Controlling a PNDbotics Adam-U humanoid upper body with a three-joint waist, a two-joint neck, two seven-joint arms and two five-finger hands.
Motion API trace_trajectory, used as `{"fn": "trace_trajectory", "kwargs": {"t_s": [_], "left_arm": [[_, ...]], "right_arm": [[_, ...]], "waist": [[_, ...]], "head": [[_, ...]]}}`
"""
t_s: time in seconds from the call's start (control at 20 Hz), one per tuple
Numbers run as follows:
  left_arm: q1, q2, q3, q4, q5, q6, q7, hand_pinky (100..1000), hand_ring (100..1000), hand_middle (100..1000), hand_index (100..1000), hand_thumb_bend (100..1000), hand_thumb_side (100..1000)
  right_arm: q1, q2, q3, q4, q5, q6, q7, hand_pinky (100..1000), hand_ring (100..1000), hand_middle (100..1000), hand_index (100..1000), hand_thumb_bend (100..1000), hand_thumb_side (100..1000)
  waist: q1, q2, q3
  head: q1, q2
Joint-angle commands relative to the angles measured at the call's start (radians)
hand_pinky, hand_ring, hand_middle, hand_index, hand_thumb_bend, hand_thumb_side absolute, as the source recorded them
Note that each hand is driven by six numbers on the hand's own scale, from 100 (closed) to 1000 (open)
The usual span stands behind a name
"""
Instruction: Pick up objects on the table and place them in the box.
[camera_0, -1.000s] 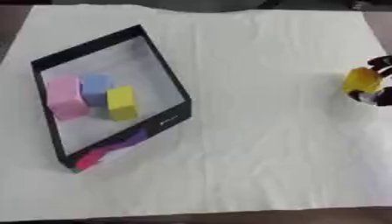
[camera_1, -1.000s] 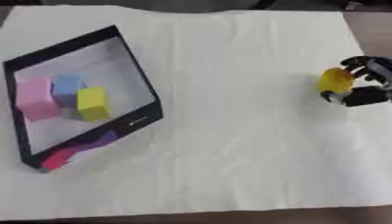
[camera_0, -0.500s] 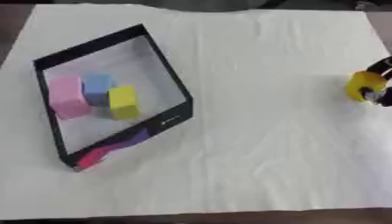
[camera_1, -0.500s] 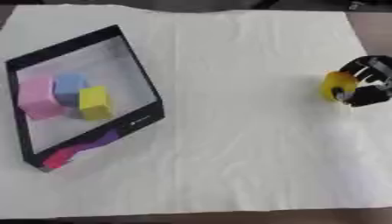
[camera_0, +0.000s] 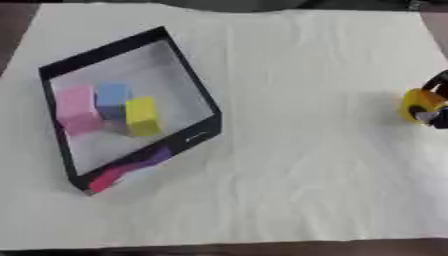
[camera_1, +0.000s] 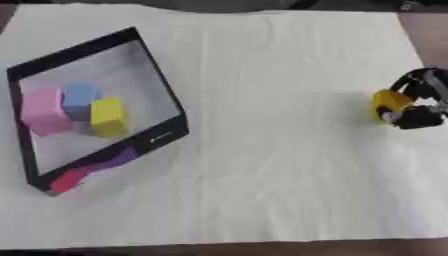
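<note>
Yellow object (camera_1: 386, 103), rounded, sits in the right hand (camera_1: 418, 102) at the right edge of the white cloth (camera_1: 271, 150); dark fingers (camera_1: 416, 118) curl round its near and far sides, so the hand is closed on it. Whether it is lifted clear of the cloth or resting on it cannot be told; a faint shadow lies just to the hand's left. The box (camera_1: 162, 131), black-rimmed, lies well away to the hand's left across bare cloth, its rim skewed to the table edges. Inside it, a pink block (camera_1: 44, 111), a blue block (camera_1: 80, 99) and a yellow block (camera_1: 108, 117) cluster toward the side farthest from the hand; the half nearest the hand looks open. A red and purple patch (camera_1: 87, 170) shows at the box's near wall. Left hand not seen in either view. Judged step: carry the held piece leftward to the box. To do it well, lift high enough to clear the near rim, keep the curl unchanged during travel, cross over the rim's right wall and release above the free floor beside the yellow block rather than on top of the cluster, to avoid a bounce or roll-out.
</note>
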Motion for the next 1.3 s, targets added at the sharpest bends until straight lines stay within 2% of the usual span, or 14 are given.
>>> {"fn": "trace_trajectory", "kwargs": {"t_s": [0.05,0.3,0.55,0.65,0.8,0.95,1.05,1.15,1.3], "left_arm": [[-0.011,0.018,0.008,-0.011,0.002,-0.001,-0.002,701,661,753,817,269,525],[-0.012,0.023,0.007,-0.012,-0.001,-0.001,-0.003,701,661,753,817,268,524],[-0.010,0.028,0.007,-0.012,-0.004,-0.001,-0.005,701,661,754,817,266,523],[-0.008,0.030,0.007,-0.012,-0.005,0.000,-0.005,701,662,754,816,266,523],[-0.008,0.034,0.005,-0.012,-0.005,0.001,-0.007,701,662,755,817,266,523],[-0.008,0.037,0.001,-0.011,-0.004,0.003,-0.013,701,663,755,817,267,522],[-0.011,0.038,-0.005,-0.010,-0.003,0.004,-0.018,701,664,755,817,267,520],[-0.014,0.040,-0.010,-0.010,-0.002,0.005,-0.023,702,665,755,817,268,516],[-0.023,0.048,-0.016,-0.015,-0.003,0.004,-0.032,703,668,756,818,274,503]], "right_arm": [[0.001,-0.020,-0.025,-0.046,0.013,-0.003,-0.023,736,559,424,591,375,100],[0.013,-0.041,-0.073,-0.170,-0.003,-0.002,-0.077,737,557,417,585,371,100],[0.004,-0.088,-0.110,-0.303,-0.022,0.007,-0.138,735,554,413,579,364,100],[-0.012,-0.115,-0.119,-0.347,-0.044,0.003,-0.145,734,553,415,580,360,100],[-0.075,-0.172,-0.121,-0.361,-0.104,-0.041,-0.142,734,553,416,581,351,100],[-0.187,-0.234,-0.096,-0.363,-0.180,-0.083,-0.109,732,553,418,581,352,100],[-0.310,-0.251,-0.057,-0.363,-0.219,-0.101,-0.068,730,553,420,581,340,100],[-0.473,-0.222,0.001,-0.363,-0.242,-0.096,-0.005,730,553,421,581,334,100],[-0.723,-0.103,0.110,-0.349,-0.231,-0.047,0.108,729,551,419,579,329,100]], "waist": [[0.009,0.003,0.000],[0.005,-0.002,-0.008],[0.002,-0.009,-0.011],[0.000,-0.012,-0.011],[-0.004,-0.019,-0.008],[-0.008,-0.029,-0.003],[-0.011,-0.041,0.005],[-0.011,-0.054,0.012],[-0.005,-0.074,0.025]], "head": [[-0.001,-0.001],[0.002,-0.001],[0.004,-0.001],[0.008,-0.001],[0.008,-0.001],[0.009,-0.001],[0.000,-0.001],[-0.013,-0.001],[-0.030,-0.001]]}}
